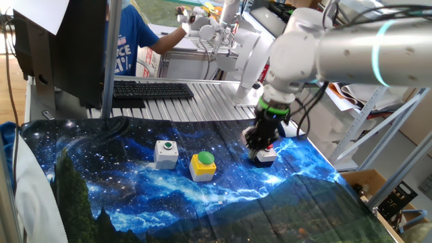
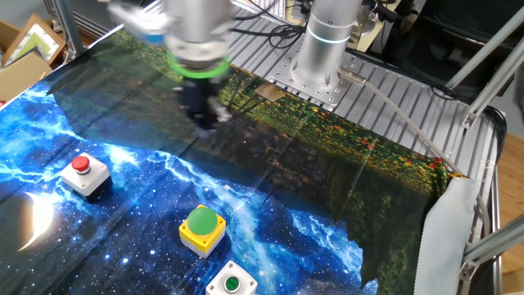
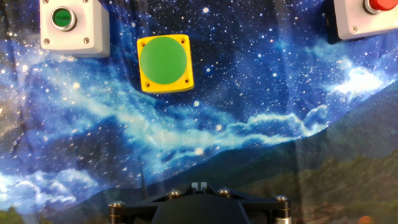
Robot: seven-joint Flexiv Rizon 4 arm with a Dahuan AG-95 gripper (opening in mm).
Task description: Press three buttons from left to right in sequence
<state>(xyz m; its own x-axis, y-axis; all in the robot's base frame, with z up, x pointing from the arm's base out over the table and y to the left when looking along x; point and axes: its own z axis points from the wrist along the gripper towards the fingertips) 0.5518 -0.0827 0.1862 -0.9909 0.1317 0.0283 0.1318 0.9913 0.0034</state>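
Three button boxes stand in a row on the starry blue cloth. The grey box with a small green cap is on the left. The yellow box with a large green dome is in the middle. A light grey box with a small red cap is on the right. My gripper hangs above the cloth, off to the side of the row and nearest the red-capped box, touching nothing. In the hand view its fingertips sit together, shut and empty.
A black keyboard lies on the ribbed metal tabletop behind the cloth. The arm's base stands at the cloth's edge. A person in blue is behind the table. Cardboard boxes sit beside the table.
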